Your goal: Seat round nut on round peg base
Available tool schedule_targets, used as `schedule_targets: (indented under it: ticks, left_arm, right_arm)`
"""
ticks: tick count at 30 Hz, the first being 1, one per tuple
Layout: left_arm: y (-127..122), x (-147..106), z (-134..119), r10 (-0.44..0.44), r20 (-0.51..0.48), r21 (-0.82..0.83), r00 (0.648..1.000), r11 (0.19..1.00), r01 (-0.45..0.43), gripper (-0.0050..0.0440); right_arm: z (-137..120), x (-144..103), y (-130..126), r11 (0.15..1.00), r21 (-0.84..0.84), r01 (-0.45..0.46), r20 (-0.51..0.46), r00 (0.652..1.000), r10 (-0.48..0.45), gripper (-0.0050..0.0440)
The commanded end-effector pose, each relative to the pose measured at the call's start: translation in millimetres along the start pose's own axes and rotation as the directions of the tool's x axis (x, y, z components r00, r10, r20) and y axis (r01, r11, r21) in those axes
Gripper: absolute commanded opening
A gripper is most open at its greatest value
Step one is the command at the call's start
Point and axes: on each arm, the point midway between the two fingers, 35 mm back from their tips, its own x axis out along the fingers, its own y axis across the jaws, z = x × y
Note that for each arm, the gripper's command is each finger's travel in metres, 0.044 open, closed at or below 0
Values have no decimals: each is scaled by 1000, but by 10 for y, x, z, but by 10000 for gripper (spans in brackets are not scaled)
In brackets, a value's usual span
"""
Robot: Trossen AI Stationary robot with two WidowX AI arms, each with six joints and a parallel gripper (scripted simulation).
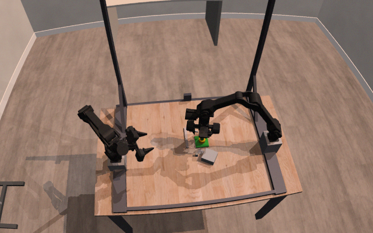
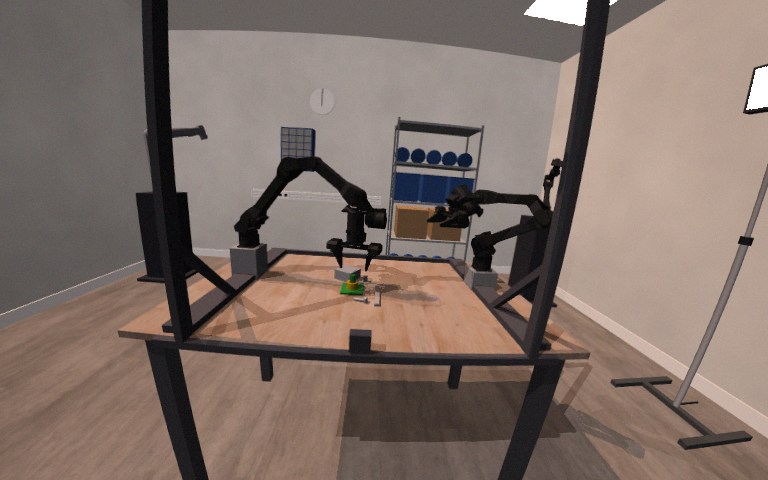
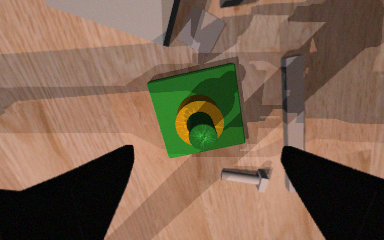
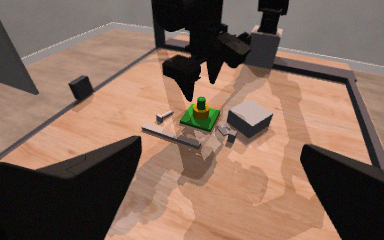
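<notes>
The yellow round nut [image 3: 199,121] lies around the green round peg [image 3: 203,135], down on the green square base [image 3: 197,110]. My left gripper [image 3: 208,152] is open and empty, its fingers spread wide straight above the peg. The nut also shows in the top view [image 1: 202,139] under the left gripper [image 1: 202,132], in the exterior view [image 2: 352,284], and in the right wrist view [image 4: 201,112]. My right gripper [image 1: 149,141] is open and empty, held up far from the peg near its own table side.
A grey block [image 1: 209,156] lies close beside the base. A long grey bar [image 3: 292,120] and a small grey bolt [image 3: 245,176] lie on the other side, apart from the nut. Small grey pieces [image 4: 226,132] lie between base and block.
</notes>
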Motion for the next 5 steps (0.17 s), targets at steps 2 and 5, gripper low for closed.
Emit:
schedule_targets:
  ticks: [2,5]
  left_arm:
    - [-39,-96,0,-25,2,0,1000,1000,25,440]
    - [-39,-96,0,-25,2,0,1000,1000,25,440]
  right_arm:
    - [29,-10,-4,1000,-6,2,4,1000,-2,440]
    - [29,-10,-4,1000,-6,2,4,1000,-2,440]
